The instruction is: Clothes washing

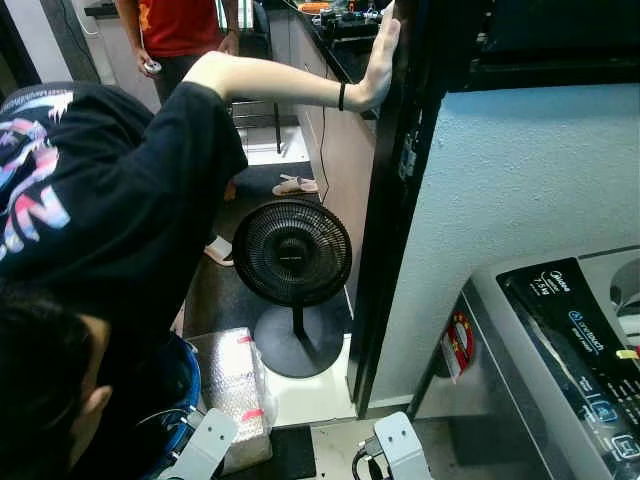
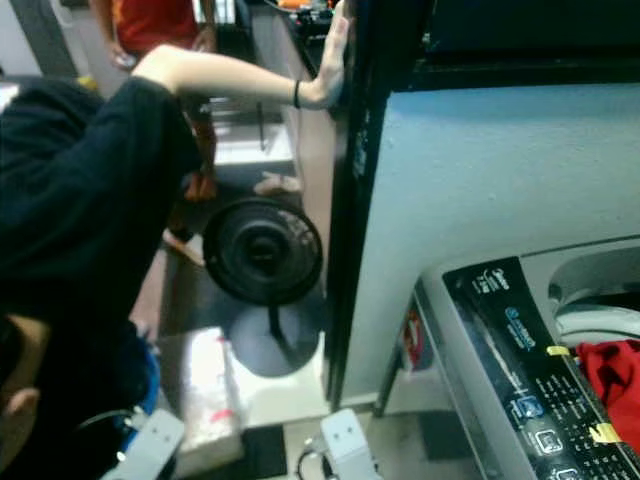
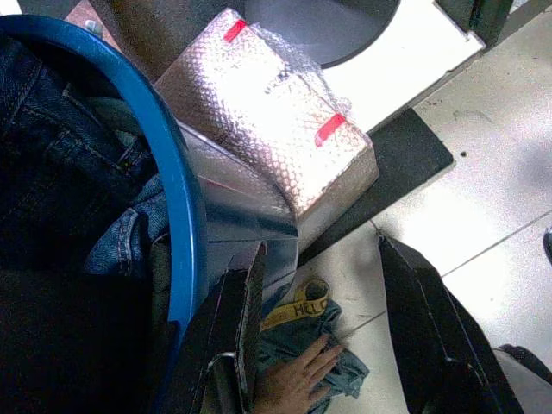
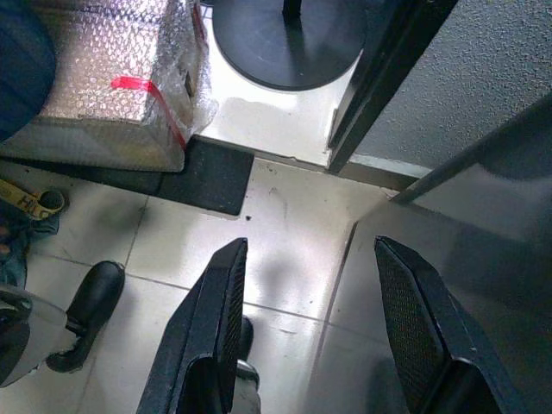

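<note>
Tiled floor — washing machine runs lengthwise away, both pincers open.

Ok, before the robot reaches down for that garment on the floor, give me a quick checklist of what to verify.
1. Left gripper open: ok.
2. Right gripper open, over bare tile: ok.
3. Teal garment with yellow waistband free to take: not ok, a person's hand is on it.
4. Person in black shirt clear of the arms: not ok, crouched close.
5. Grey top-loading washing machine open: ok, red cloth inside.
6. Blue laundry basket holds more: ok, denim.
</note>
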Tool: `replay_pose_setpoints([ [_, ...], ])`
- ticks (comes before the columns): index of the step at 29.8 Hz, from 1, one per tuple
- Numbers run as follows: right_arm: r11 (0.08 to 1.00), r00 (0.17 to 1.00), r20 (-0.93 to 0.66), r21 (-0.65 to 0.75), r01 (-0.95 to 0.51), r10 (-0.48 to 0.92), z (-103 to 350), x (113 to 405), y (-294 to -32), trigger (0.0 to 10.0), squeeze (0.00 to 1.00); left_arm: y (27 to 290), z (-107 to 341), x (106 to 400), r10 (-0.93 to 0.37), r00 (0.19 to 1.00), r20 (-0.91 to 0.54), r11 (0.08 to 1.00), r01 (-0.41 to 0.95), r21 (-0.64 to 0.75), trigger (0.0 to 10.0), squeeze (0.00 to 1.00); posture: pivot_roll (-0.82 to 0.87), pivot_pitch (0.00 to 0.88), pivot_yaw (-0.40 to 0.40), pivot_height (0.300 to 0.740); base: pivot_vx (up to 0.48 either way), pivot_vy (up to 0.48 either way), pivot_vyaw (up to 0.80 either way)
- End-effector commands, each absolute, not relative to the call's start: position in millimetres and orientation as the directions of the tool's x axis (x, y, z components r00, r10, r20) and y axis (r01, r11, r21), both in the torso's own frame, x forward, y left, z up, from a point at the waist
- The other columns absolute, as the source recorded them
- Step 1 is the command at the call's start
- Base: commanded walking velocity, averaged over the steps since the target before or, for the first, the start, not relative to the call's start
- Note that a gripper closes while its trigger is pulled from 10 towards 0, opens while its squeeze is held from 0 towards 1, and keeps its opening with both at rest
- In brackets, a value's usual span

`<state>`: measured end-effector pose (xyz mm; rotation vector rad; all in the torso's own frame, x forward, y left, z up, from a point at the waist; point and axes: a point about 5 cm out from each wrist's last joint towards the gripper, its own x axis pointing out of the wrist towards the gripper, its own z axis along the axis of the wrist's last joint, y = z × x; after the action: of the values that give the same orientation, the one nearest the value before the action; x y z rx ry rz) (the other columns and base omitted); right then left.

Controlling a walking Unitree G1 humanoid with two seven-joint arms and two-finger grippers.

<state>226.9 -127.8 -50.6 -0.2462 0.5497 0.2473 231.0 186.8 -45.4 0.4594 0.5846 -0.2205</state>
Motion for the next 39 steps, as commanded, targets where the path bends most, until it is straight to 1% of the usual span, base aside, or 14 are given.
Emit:
replay_pose_setpoints([
  [1,0.941,0.811,-0.562,-0.159,-0.298,0.162,-54.8,221.5,-126.4,10.0,0.00,189.4,-48.9,226.0,-0.067,0.802,-0.594,0.872,0.336,0.356,10.0,0.00,-0.01,0.022,0.077,0.740,0.000,0.000,0.00],
  [39,0.941,0.817,-0.555,-0.167,-0.294,0.156,-52.8,224.7,-128.3,10.0,0.00,188.6,-46.3,230.8,-0.076,0.802,-0.592,0.865,0.349,0.361,10.0,0.00,-0.03,0.005,0.082,0.740,0.000,0.000,0.00],
])
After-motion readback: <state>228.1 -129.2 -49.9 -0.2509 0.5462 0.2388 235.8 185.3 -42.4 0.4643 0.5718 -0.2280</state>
